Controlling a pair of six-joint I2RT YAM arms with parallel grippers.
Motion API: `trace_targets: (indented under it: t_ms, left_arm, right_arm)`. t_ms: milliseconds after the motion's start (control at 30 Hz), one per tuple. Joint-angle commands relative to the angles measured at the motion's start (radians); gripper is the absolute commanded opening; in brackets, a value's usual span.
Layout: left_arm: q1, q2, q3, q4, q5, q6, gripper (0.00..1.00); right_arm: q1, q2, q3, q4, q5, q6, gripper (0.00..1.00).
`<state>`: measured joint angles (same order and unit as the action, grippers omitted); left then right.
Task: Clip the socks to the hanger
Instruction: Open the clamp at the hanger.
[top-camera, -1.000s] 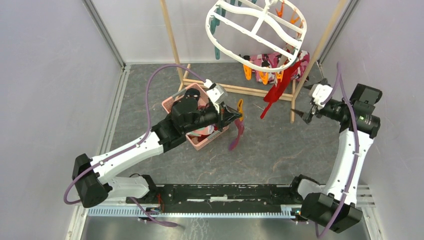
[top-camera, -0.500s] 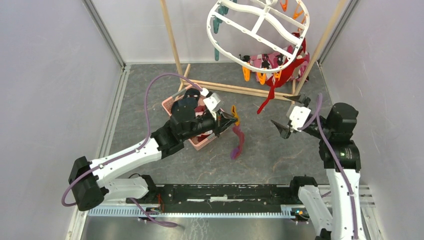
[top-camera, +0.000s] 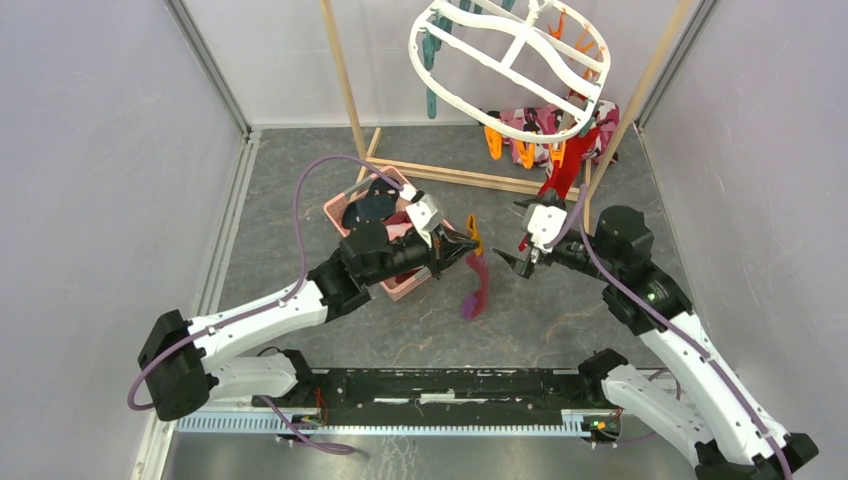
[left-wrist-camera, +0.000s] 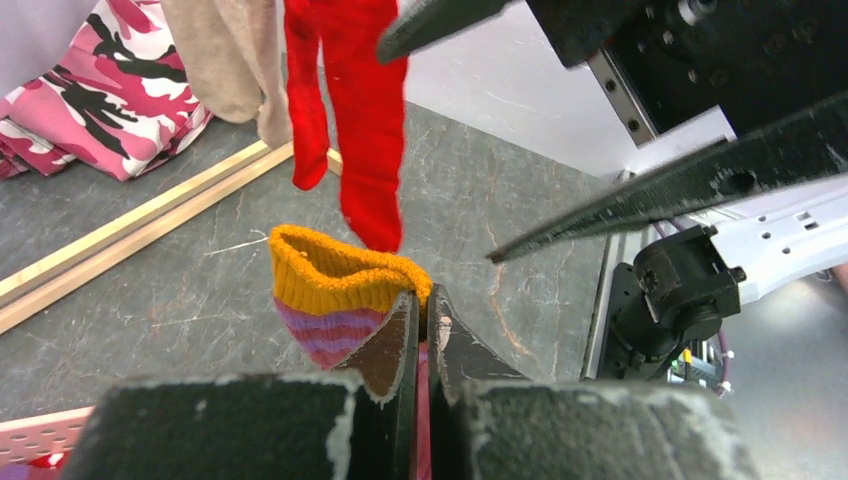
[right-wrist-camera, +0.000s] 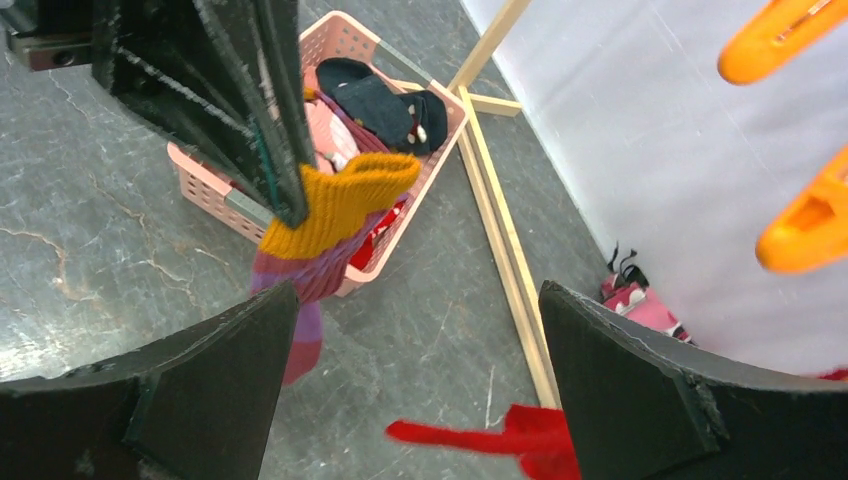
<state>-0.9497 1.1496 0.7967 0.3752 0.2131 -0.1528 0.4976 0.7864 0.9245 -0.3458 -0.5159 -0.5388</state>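
**Right of the pink basket: one sock pinched, the other arm facing it**

Just right of the basket (top-camera: 398, 288), above the grey surface (top-camera: 560, 310), the left end effector (top-camera: 468, 243) is pressed together on the orange cuff of a striped sock (top-camera: 475, 280), whose pink-and-purple foot hangs down. Farther right of the basket, the right end effector (top-camera: 512, 252) faces that cuff with its fingers spread wide, near it but apart. Behind the basket runs the base bar of the wooden rack (top-camera: 460, 175). Above and beyond the basket to the right, the white hanger (top-camera: 463, 100) hangs tilted with a red sock (top-camera: 560, 175) dangling from its right side. A patterned cloth (top-camera: 525, 125) lies beneath the hanger.
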Motion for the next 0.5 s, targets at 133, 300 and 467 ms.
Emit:
trace_targets:
  t_ms: [133,300,467]
  left_arm:
    - [-0.005,0.097,0.161,0.026,-0.029,-0.211,0.02]
    - [-0.032,0.13,0.188,0.031,-0.092,-0.274,0.02]
    - [-0.05,0.153,0.2,0.031,-0.144,-0.307,0.02]
  right_arm:
    - [0.034,-0.103,-0.178,0.201,0.058,0.228,0.98]
    - [0.091,-0.089,-0.217,0.29,0.085,0.279,0.94]
    - [0.104,-0.059,-0.194,0.32,0.181,0.308,0.89]
